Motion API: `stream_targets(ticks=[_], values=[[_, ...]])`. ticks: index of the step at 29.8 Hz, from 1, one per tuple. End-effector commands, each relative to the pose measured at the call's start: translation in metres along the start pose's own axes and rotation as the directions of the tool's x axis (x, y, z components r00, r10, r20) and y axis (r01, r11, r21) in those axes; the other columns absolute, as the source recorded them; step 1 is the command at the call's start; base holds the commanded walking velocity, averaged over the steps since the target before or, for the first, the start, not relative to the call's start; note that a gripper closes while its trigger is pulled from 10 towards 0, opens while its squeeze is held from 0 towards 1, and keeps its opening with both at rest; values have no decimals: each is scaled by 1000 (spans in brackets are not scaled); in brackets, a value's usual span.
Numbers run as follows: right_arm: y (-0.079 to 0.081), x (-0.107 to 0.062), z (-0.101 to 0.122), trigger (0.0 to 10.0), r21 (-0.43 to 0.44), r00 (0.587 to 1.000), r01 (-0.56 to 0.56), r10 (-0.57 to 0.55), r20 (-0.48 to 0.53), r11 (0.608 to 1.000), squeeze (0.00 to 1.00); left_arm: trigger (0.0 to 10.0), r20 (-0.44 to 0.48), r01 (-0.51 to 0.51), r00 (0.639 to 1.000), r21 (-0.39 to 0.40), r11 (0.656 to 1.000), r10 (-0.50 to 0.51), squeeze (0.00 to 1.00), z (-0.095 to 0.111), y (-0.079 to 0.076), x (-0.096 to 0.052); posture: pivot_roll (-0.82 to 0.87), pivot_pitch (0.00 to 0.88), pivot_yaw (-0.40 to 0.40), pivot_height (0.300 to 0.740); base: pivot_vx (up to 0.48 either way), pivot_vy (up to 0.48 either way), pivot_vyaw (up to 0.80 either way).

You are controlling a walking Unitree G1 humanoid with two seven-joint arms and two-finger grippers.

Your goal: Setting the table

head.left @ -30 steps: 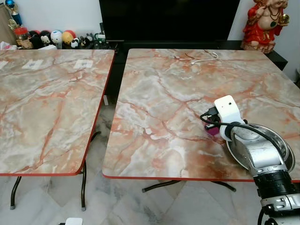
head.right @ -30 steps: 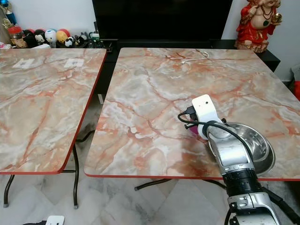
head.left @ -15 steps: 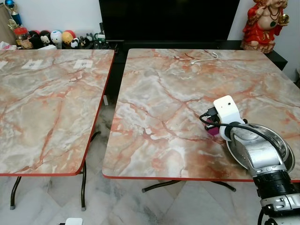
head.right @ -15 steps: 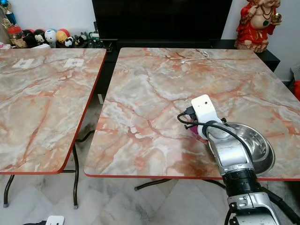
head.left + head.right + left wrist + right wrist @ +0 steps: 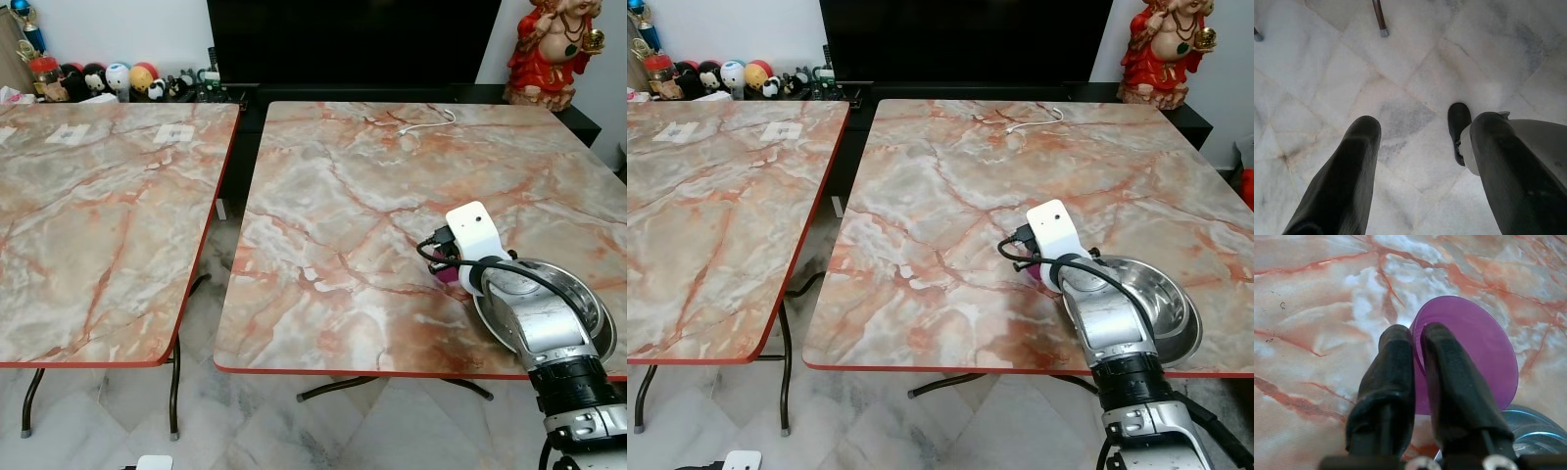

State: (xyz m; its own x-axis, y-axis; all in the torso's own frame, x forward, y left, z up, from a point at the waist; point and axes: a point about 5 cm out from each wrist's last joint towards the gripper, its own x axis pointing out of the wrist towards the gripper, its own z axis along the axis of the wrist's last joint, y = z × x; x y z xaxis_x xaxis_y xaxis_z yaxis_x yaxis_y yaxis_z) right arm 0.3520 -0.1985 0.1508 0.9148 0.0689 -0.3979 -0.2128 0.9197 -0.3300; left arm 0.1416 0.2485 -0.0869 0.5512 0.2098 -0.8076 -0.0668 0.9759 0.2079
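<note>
One bent right gripper (image 5: 1418, 340) pinches a purple cup's (image 5: 1474, 352) rim beside a steel bowl (image 5: 1161, 308).

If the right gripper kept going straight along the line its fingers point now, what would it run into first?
Most likely the marble tabletop. The right gripper is shut on the rim of a purple cup and angled down at the table just beside the steel bowl; how near the surface lies is unclear.

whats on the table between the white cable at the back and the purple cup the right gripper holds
Nothing: in the left eye view, bare marble tabletop runs from the white cable to the purple cup pinched by the right gripper.
</note>
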Motion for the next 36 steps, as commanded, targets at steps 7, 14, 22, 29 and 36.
stream_targets(ticks=[7, 14, 22, 29, 36], values=[[0, 1, 9, 10000, -23, 999, 5, -4, 43, 1000, 0, 10000, -32, -1, 1000, 0, 1000, 1, 0, -6, 1, -1, -83, 20, -15, 740, 0, 0, 0], [-6, -1, 15, 10000, -3, 994, 63, -63, 89, 998, 0, 10000, -33, -1, 999, 2, 1000, 1, 0, -7, 1, -1, -83, 20, -12, 740, 0, 0, 0], [-5, -7, 28, 10000, 52, 972, 105, -113, 207, 993, 0, 10000, -35, 0, 999, 4, 1000, 0, 0, -7, 1, -1, -84, 21, -6, 740, 0, 0, 0], [-27, -27, 40, 10000, 240, 838, 313, -386, 386, 919, 0, 10000, -30, -6, 1000, 9, 1000, 6, 0, -7, 3, -2, -84, 25, -4, 740, 0, 0, 0], [-30, -47, 15, 10000, 331, 765, 387, -500, 406, 861, 0, 10000, -26, -11, 1000, 18, 1000, 11, 0, -6, 7, -2, -92, 33, 6, 740, 0, 0, 0]])
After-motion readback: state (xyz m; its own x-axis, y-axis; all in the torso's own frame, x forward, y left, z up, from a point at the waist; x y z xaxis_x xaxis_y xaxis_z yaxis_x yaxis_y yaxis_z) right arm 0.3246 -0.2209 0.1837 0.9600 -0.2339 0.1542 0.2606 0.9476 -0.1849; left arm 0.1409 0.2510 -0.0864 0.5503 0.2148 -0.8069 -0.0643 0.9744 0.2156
